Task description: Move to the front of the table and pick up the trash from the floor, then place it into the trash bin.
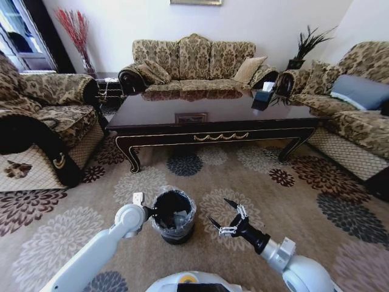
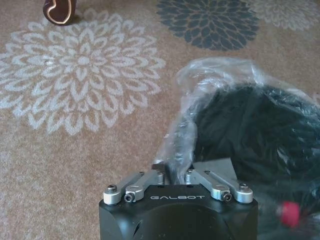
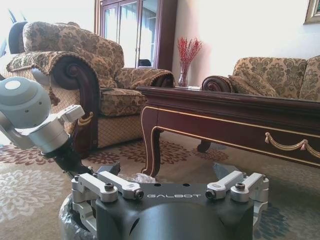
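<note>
You are at the drop-off step. The left gripper [image 1: 150, 211] sits over the bin [image 1: 173, 216], jaws narrow on its liner [image 2: 210, 80]; the bottle's red cap [image 2: 288, 213] lies inside. The right gripper [image 1: 226, 220] hovers beside it, jaws wide. Next, withdraw the left gripper cleanly.

Patterned sofas [image 1: 194, 61] are ringing a floral rug [image 1: 292, 182]; a vase of red twigs [image 1: 76, 33] is standing in one corner, a dark plant [image 1: 310, 45] in another
</note>
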Robot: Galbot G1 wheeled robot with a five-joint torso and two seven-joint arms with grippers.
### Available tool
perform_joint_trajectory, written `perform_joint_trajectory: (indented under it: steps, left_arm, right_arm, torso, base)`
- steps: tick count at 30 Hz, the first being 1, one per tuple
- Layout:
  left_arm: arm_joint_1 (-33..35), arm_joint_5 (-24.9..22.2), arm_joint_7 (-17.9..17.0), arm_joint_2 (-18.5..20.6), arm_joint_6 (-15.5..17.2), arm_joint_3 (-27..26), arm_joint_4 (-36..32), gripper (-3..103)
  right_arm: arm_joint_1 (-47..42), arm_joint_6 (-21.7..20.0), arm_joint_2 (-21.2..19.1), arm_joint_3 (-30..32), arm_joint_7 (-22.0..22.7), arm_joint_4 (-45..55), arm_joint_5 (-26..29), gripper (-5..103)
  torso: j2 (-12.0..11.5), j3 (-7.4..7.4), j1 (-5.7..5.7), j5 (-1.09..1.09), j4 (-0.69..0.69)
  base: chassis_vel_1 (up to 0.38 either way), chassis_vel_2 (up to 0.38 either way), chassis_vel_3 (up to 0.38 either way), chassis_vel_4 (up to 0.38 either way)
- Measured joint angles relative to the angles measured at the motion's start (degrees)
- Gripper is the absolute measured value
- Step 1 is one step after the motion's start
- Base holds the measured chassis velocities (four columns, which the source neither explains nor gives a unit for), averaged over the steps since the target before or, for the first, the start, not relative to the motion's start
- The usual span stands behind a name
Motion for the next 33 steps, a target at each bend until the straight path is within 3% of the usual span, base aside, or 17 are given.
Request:
perform_joint_trajectory:
  steps: [4, 8, 9, 10, 12, 14, 16, 17, 18, 20, 21, 22, 23, 26, 28, 31, 33]
  left_arm:
    - [0.7, 0.77, 0.11, 0.08, 0.0, -0.51, -0.47, 30]
    - [2.0, 3.0, 0.72, 0.66, 0.0, -1.88, -2.55, 52]
    - [2.0, 3.0, 0.72, 0.66, 0.0, -1.88, -2.55, 52]
    - [2.77, 5.84, 1.56, 0.75, 0.0, -2.54, -3.0, 52]
    - [4.95, 10.56, 3.88, 0.8, 0.01, -4.24, -4.15, 62]
    - [6.69, 12.54, 5.19, 0.89, 0.02, -5.57, -5.3, 68]
    - [10.14, 20.38, 9.75, 1.4, -0.88, -7.75, -6.69, 78]
    - [11.55, 24.82, 12.43, 1.65, -1.96, -8.54, -6.82, 78]
    - [11.55, 24.82, 12.43, 1.65, -1.96, -8.54, -6.82, 78]
    - [16.19, 37.21, 21.03, 1.75, -6.64, -11.41, -7.57, 89]
    - [17.97, 40.43, 23.51, 1.64, -8.92, -12.64, -8.15, 94]
    - [17.97, 40.43, 23.51, 1.64, -8.92, -12.64, -8.15, 94]
    - [19.33, 42.59, 25.13, 1.52, -10.94, -13.69, -8.64, 98]
    - [24.05, 50.52, 29.61, 0.64, -19.95, -17.81, -10.23, 100]
    - [24.72, 52.06, 30.15, 0.44, -21.45, -18.42, -10.28, 100]
    - [28.54, 60.48, 33.19, -0.71, -29.61, -21.27, -10.28, 100]
    - [30.05, 62.72, 34.11, -1.59, -32.01, -22.31, -10.29, 100]
  right_arm:
    - [-0.22, 0.0, 0.0, 0.25, -0.07, 0.1, -0.01, 100]
    - [-0.69, 0.12, 0.13, 1.35, -0.41, 0.33, 0.2, 100]
    - [-0.69, 0.12, 0.13, 1.35, -0.41, 0.33, 0.2, 100]
    - [-0.77, 0.74, 0.31, 2.14, -1.85, 0.33, 0.03, 100]
    - [-0.77, 1.81, 0.89, 3.68, -3.7, 0.2, -1.5, 100]
    - [-0.83, 2.11, 1.31, 4.2, -3.73, 0.15, -1.79, 100]
    - [-1.05, 2.24, 2.09, 4.71, -2.01, 0.09, -0.92, 100]
    - [-1.06, 2.32, 2.43, 5.08, -1.42, 0.0, -0.47, 100]
    - [-1.06, 2.32, 2.43, 5.08, -1.42, 0.0, -0.47, 100]
    - [-0.33, 2.49, 3.93, 6.44, 1.26, -0.75, 0.82, 100]
    - [0.2, 2.45, 4.66, 6.82, 2.84, -1.19, 1.99, 100]
    - [0.2, 2.45, 4.66, 6.82, 2.84, -1.19, 1.99, 100]
    - [0.66, 2.2, 5.43, 7.21, 4.2, -1.61, 3.12, 100]
    - [1.79, 1.86, 7.78, 9.48, 6.31, -3.27, 4.8, 100]
    - [1.97, 1.86, 8.13, 9.8, 6.64, -3.53, 4.95, 100]
    - [4.69, 1.47, 9.58, 10.4, 13.82, -6.37, 4.18, 100]
    - [6.22, 1.66, 9.83, 10.15, 17.62, -8.84, 3.84, 100]
  torso:
    - [0.0, 0.0, 0.0, -0.01, -0.01]
    - [0.0, 0.0, 0.0, -0.02, -0.01]
    - [0.0, 0.0, 0.0, -0.02, -0.01]
    - [0.0, 0.0, 0.0, -0.02, -0.01]
    - [0.0, 0.01, 0.0, -0.02, -0.01]
    - [0.0, 0.01, 0.0, -0.03, 0.0]
    - [0.0, 0.01, 0.0, -0.01, -0.01]
    - [0.0, 0.01, 0.0, -0.01, 0.0]
    - [0.0, 0.01, 0.0, -0.01, 0.0]
    - [0.0, 0.01, 0.0, -0.04, 0.0]
    - [0.0, 0.01, 0.0, -0.03, 0.0]
    - [0.0, 0.01, 0.0, -0.03, 0.0]
    - [0.0, 0.01, 0.0, -0.02, 0.0]
    - [0.0, 0.01, 0.0, -0.02, -0.01]
    - [0.0, 0.01, 0.0, -0.02, 0.0]
    - [0.0, 0.0, 0.0, -0.02, -0.01]
    - [0.0, 0.01, 0.0, -0.01, 0.0]
  base:
    - [0.0, 0.0, 0.0, 0.0]
    - [0.0, 0.0, 0.0, 0.0]
    - [0.0, 0.0, 0.0, 0.0]
    - [0.0, 0.0, 0.0, 0.0]
    - [0.0, 0.0, 0.0, 0.0]
    - [0.0, 0.0, 0.0, 0.0]
    - [0.0, 0.0, 0.0, 0.0]
    - [0.0, 0.0, 0.0, 0.0]
    - [0.0, 0.0, 0.0, 0.0]
    - [0.0, 0.0, 0.0, 0.0]
    - [0.0, 0.0, 0.0, 0.0]
    - [0.0, 0.0, 0.0, 0.0]
    - [0.0, 0.0, 0.0, 0.0]
    - [0.0, 0.0, 0.0, 0.0]
    - [0.0, 0.0, 0.0, 0.0]
    - [0.0, 0.0, 0.0, 0.0]
    - [0.0, 0.0, 0.0, 0.0]
